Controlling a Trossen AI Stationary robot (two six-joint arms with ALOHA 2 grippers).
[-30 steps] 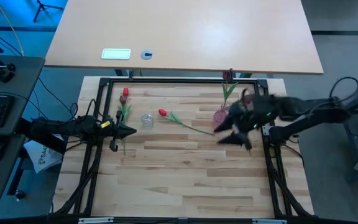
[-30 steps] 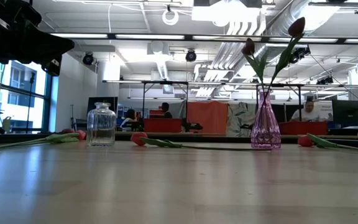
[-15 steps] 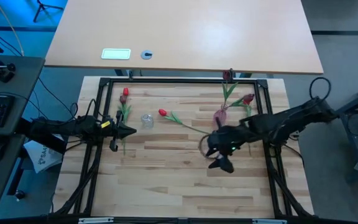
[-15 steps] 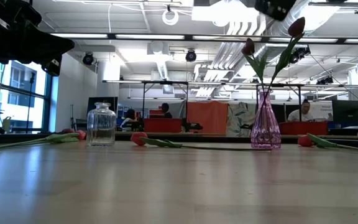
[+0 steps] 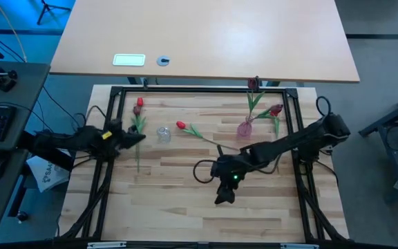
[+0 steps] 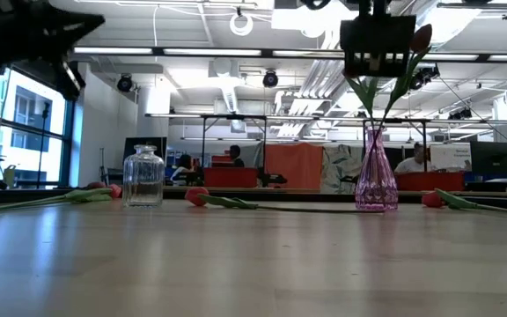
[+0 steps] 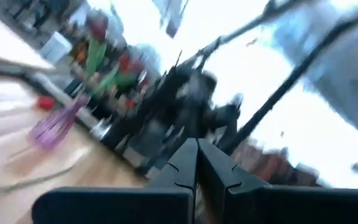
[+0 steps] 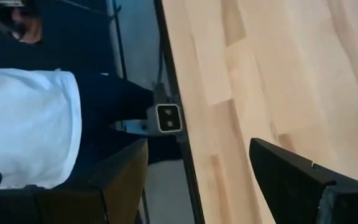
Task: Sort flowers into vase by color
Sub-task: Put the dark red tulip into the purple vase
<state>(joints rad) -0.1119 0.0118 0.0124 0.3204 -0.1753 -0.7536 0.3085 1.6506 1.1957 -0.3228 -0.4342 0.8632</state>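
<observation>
1. Right hand [image 5: 224, 196] out over the middle of the worktop [image 5: 185, 200], arm stretched in from the right edge; fingers [image 8: 297, 171] spread wide, nothing between them, bare wood under them.
2. Left hand [image 5: 138, 136] at the left edge of the worktop, near the flowers lying there; fingers [image 7: 185, 165] pressed together, empty.
3. Pink vase [image 5: 245, 128] upright at back right, holding two dark maroon flowers [image 6: 421, 39], stems crossing above the neck.
4. Clear glass jar [image 5: 163, 133] upright at back left, well apart from the pink vase; nothing seen in it.
5. One red flower [image 5: 181, 125] flat on the wood between jar and vase, head near the jar, stem running toward the vase.
6. Another red flower [image 5: 139, 102] flat at back left, beyond the jar.
7. Third red flower [image 5: 276, 110] flat just right of the pink vase.
8. One more maroon flower [image 5: 253, 84] flat at back left, beside the red one.
</observation>
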